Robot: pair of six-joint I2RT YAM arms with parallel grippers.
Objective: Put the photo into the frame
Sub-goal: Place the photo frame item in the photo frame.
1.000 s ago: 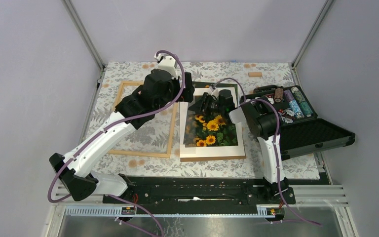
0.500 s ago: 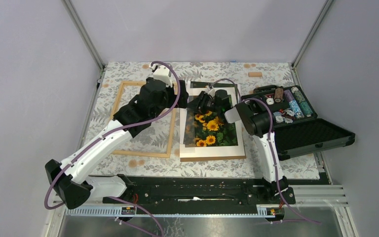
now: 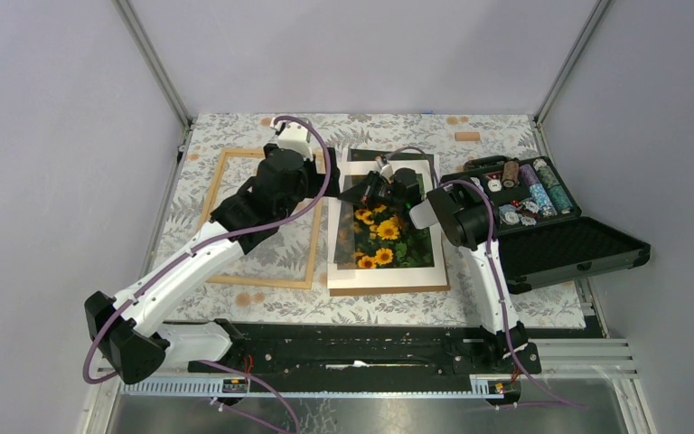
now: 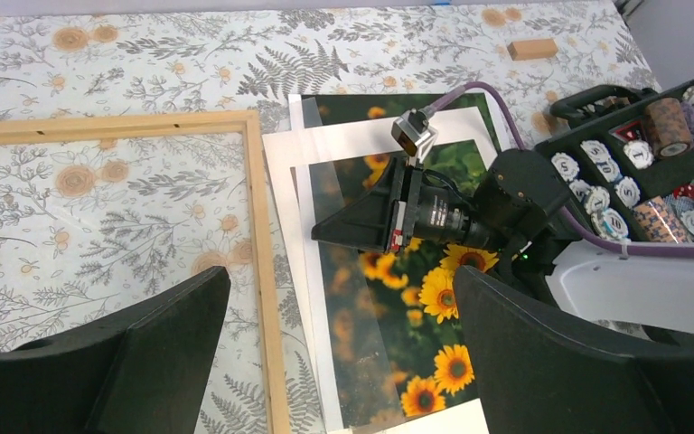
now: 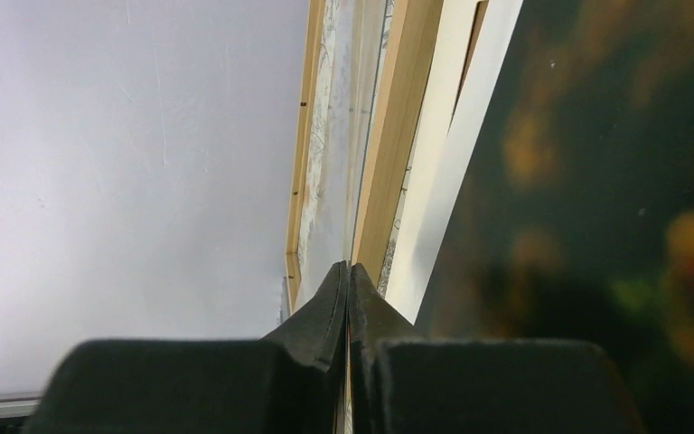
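Table (image 3: 370, 307): the patterned surface that carries everything we name below
The photo (image 3: 389, 240): mid-table, lying on a white mat (image 3: 389, 275) over a brown backing board (image 3: 389, 290); we note it is not yet in the frame
The frame (image 3: 262, 281): flat toward the table's left edge, with its right rail just beside the mat; we judge it is set there so the print can be carried a short way across into it
Right claw (image 5: 350, 271): closed, tips pressed together low at the photo's left side and aimed toward the frame; a thin sheet edge runs out from between the tips, which we read as a pinch meant to lift that side
Left claw (image 4: 339, 276): spread wide and holding nothing, poised above the seam between frame and mat; we judge it ready to steady or receive
Black case (image 3: 578, 249): open at the table's right edge, apart from the work
Hard to make out: we cannot tell whether the pinched edge is the print itself or a clear film over it; in the left wrist view a hazy strip covers the photo's left part
Hidden: from above, the left arm (image 3: 190, 262) covers the frame's far right corner; the right wrist view shows the print only as a blur
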